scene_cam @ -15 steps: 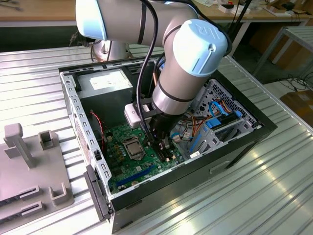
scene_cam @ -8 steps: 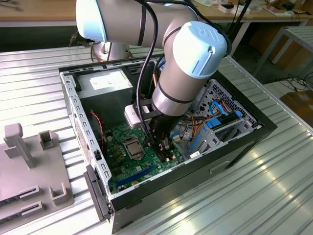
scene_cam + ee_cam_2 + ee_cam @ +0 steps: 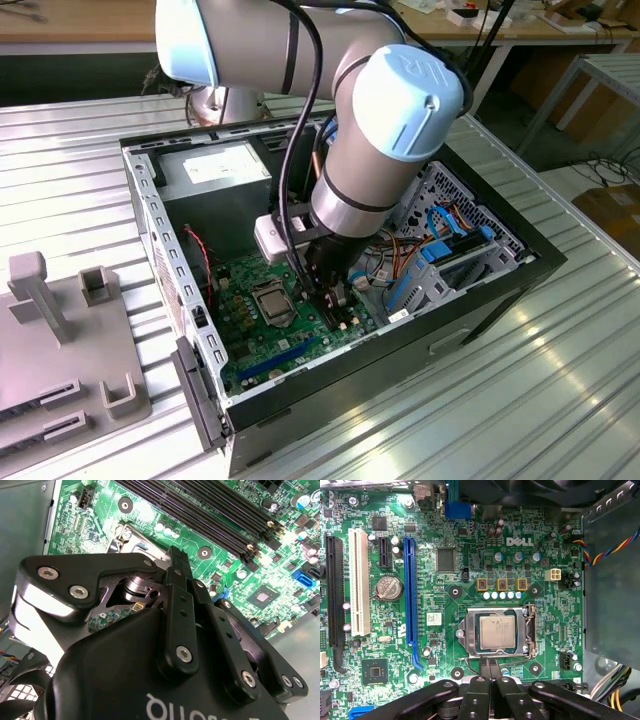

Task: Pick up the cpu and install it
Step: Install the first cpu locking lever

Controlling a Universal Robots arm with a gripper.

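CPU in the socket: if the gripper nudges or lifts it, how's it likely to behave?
The cpu looks like a thin rigid plate, so probably stiff and light. Its smooth metal face may be slippery. It lies flat within the socket frame, so a sideways push likely won't shift it. The gripper sits shut beside it.

The board (image 3: 470,580) is green, flecked with silver solder dots. The cpu (image 3: 497,632) has a silvery-grey face with a thin green rim, inside a bright metal socket frame (image 3: 461,632). One long slot (image 3: 410,591) is blue, another (image 3: 358,581) cream, a third (image 3: 334,595) black. The gripper (image 3: 490,672) is matt black in both wrist views. The arm (image 3: 350,150) is grey with pale blue caps. The case (image 3: 480,290) looks black, perhaps dark grey.
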